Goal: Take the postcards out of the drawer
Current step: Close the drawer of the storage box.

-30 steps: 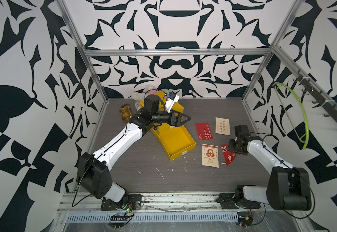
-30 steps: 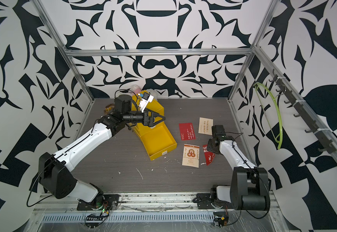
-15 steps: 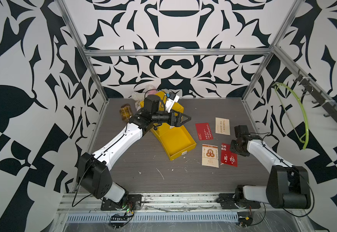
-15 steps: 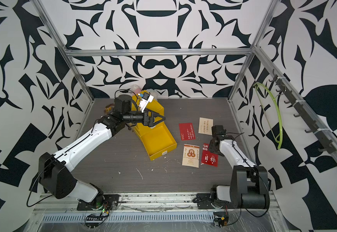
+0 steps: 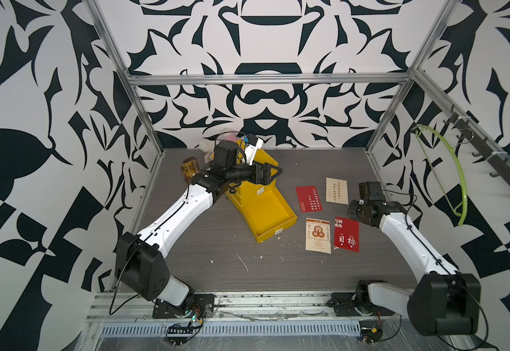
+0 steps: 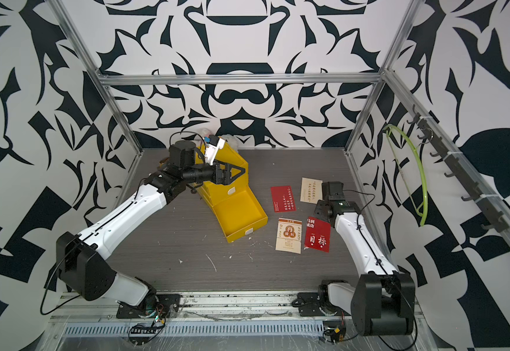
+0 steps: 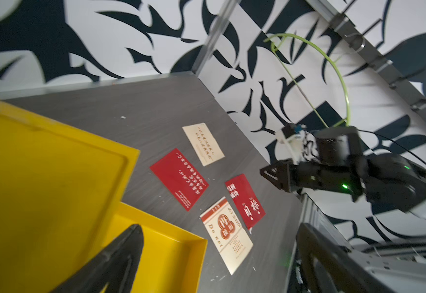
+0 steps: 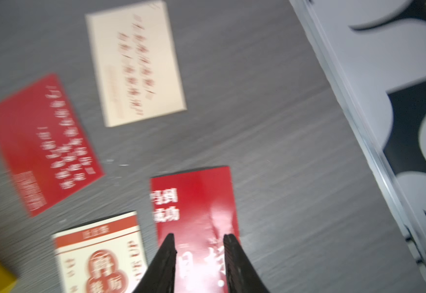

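Note:
The yellow drawer (image 5: 270,212) stands pulled out, and its floor is bare. Several postcards lie flat on the table to its right. One is a red card with large characters (image 5: 346,234) (image 8: 194,203), and beside it lies a cream card with a round emblem (image 5: 318,235) (image 7: 225,234). Farther back lie a red card with small writing (image 5: 309,198) and a plain cream card (image 5: 336,190). My right gripper (image 8: 199,243) hovers over the large-character red card, its jaws a little apart and holding nothing. My left gripper (image 5: 273,173) (image 7: 219,266) hangs wide open above the drawer unit.
The yellow drawer unit (image 5: 262,158) sits at the back of the table. A plaid cloth (image 5: 190,166) lies at the back left. A green hoop (image 5: 448,170) hangs on the right wall rail. White crumbs dot the grey table (image 5: 241,264).
My right gripper let go of the large-character red card, which now lies flat beside the emblem card. The gripper has drawn back a little. The left arm has moved a little.

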Controlling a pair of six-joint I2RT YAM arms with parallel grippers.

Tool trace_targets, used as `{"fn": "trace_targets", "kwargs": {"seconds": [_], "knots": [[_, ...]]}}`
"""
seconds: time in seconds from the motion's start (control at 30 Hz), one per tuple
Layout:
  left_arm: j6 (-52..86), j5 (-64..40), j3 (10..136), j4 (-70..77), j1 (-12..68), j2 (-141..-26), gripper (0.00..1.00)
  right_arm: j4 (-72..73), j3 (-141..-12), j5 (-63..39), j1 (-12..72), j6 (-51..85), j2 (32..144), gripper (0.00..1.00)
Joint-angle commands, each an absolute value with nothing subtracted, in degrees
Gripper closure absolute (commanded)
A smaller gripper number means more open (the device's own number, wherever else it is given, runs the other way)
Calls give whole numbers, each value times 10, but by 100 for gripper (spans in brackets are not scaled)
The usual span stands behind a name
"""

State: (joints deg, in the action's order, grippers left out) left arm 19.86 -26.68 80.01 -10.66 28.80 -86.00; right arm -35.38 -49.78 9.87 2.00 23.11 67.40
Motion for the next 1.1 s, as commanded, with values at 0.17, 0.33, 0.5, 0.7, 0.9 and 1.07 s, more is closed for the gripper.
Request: {"fn": "trace_targets", "kwargs": {"seconds": [0.17, 0.33, 0.5, 0.7, 0.9, 1.07], "knots": [[149, -208, 951, -168, 186, -927, 1, -296, -505, 27, 137, 284, 650, 100], [117, -200, 1036, -211, 135, -1014, 1, -256, -488, 34, 231, 307, 655, 100], [75, -199, 1157, -312, 108, -1124, 1, -216, -467, 7, 283, 319, 672, 100], [71, -265, 1227, -353, 87, -1216, 1, -158, -427, -31, 343, 343, 695, 100], [42, -292, 1264, -390, 86, -1256, 1, -128, -427, -30, 377, 352, 750, 100], [31, -316, 1244, -390, 86, -1260, 5, -121, -452, 3, 377, 333, 802, 100]]}}
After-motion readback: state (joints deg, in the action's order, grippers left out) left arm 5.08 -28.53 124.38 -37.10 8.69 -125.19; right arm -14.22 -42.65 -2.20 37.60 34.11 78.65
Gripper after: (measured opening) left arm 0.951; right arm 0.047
